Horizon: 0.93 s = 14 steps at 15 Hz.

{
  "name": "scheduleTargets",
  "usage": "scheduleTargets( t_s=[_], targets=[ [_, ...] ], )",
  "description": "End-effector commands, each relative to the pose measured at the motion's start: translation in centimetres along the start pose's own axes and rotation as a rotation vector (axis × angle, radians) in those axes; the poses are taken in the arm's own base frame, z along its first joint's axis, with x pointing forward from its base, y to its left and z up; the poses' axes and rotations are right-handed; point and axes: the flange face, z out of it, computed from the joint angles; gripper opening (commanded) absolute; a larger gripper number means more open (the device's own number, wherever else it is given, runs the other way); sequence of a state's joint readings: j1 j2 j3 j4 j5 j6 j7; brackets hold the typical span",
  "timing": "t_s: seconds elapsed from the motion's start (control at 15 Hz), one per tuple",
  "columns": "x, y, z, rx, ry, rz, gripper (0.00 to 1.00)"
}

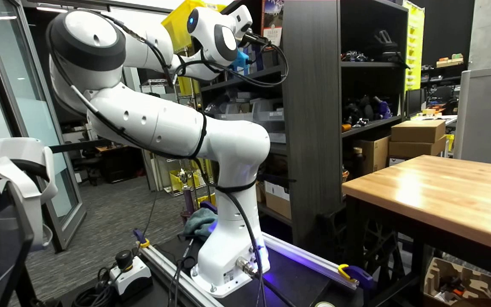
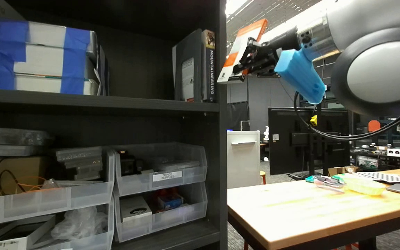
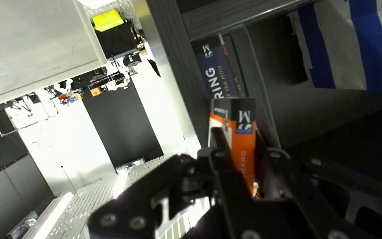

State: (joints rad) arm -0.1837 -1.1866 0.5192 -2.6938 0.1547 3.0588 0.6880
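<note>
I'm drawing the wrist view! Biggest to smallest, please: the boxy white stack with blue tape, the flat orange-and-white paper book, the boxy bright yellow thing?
1. White stack, cut by the edge
2. Orange book, partly hidden by the hand
3. Yellow thing, farther away

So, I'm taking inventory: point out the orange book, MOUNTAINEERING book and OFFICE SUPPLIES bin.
Orange book [image 3: 244, 142], wrist view: its spine.
MOUNTAINEERING book [image 2: 210, 67], in an exterior view: its spine.
OFFICE SUPPLIES bin [image 2: 134, 184], in an exterior view: its front wall.

book [image 2: 239, 45]: smooth paper cover | tabletop [image 2: 290, 211]: glossy wood | bin [image 2: 137, 184]: translucent plastic | shelving [image 1: 311, 128]: matt wood-grain
</note>
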Motion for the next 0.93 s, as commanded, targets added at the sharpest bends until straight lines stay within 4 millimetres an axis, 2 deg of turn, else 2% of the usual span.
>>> scheduleTargets(
  t_s=[0.0,0.53,0.87],
  targets=[
    [1.0,1.6,-1.2,0.004,0.037,0.008,0.04],
    [2.5,4.3,1.6,-0.12,0.078,0.041,0.04],
    [2.9,5.8,2.3,-0.178,0.098,0.043,0.04]
  ],
)
